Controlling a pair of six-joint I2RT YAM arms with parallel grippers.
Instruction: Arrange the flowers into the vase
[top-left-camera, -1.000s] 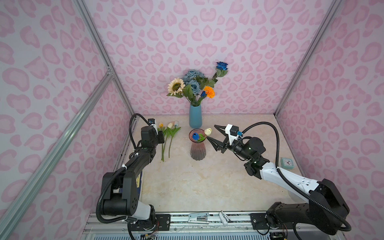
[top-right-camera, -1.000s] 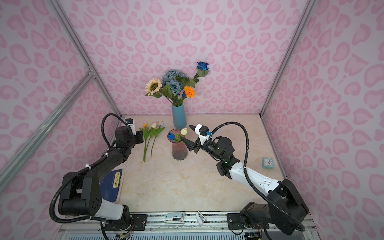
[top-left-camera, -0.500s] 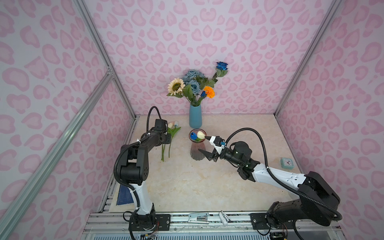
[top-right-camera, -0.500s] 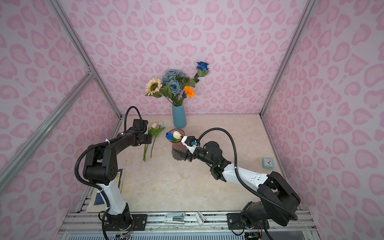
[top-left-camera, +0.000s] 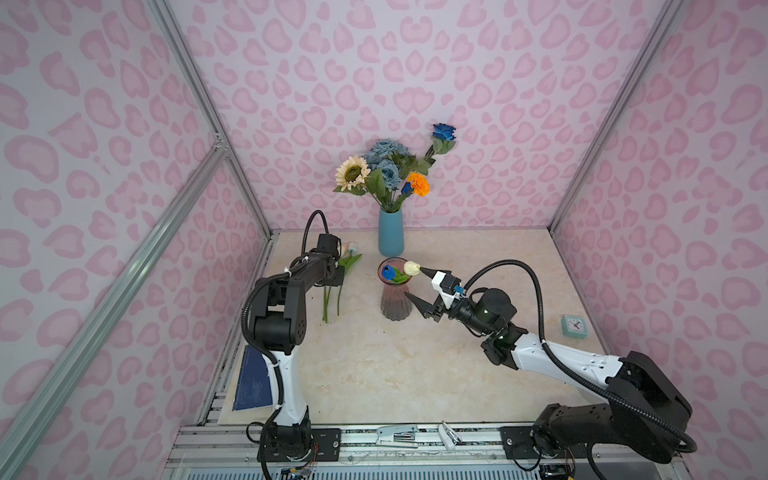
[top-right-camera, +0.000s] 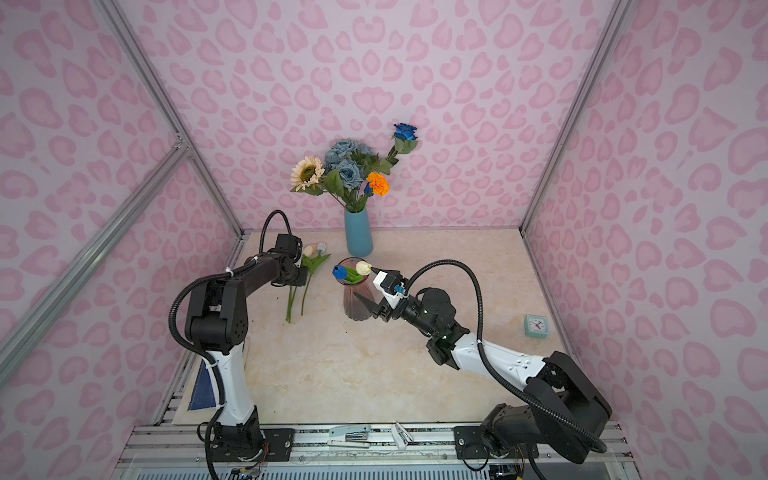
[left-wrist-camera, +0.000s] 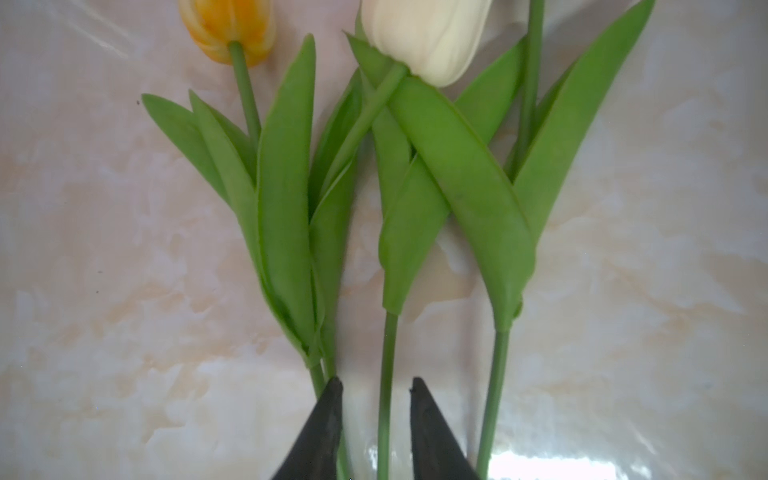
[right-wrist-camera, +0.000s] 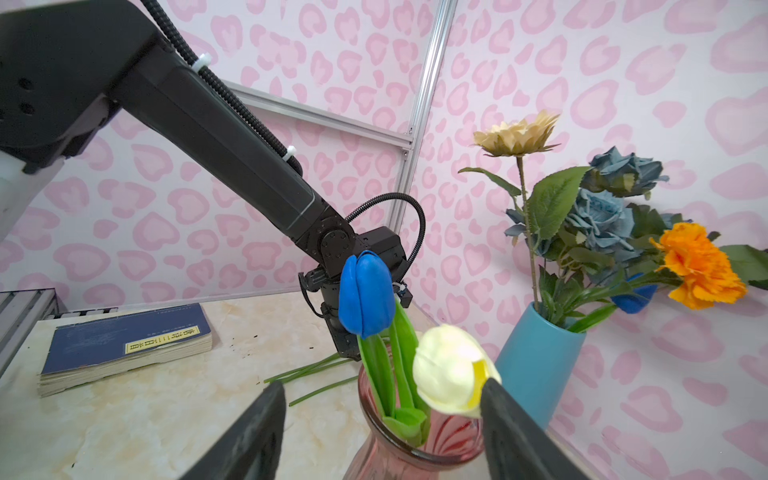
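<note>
- Pink vase (top-left-camera: 392, 307): blue tulip (top-left-camera: 388, 272), white tulip (top-left-camera: 411, 267).
- Blue vase (top-left-camera: 390, 237): big flowers (top-left-camera: 388, 170).
- Right pincer (top-left-camera: 414, 281): wide open by pink vase.
- Left pincer (left-wrist-camera: 375, 380): open around a stem (left-wrist-camera: 388, 353).

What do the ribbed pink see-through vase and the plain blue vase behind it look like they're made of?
Ribbed pink vase: likely tinted glass, glossy; its wall is translucent. Plain blue vase: opaque, smooth, even colour with soft sheen, probably ceramic, though plastic can't be excluded.

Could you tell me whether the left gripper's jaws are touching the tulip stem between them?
Apart. The left wrist view shows the left gripper straddling the stem, with bare table visible on both sides of it.
</note>
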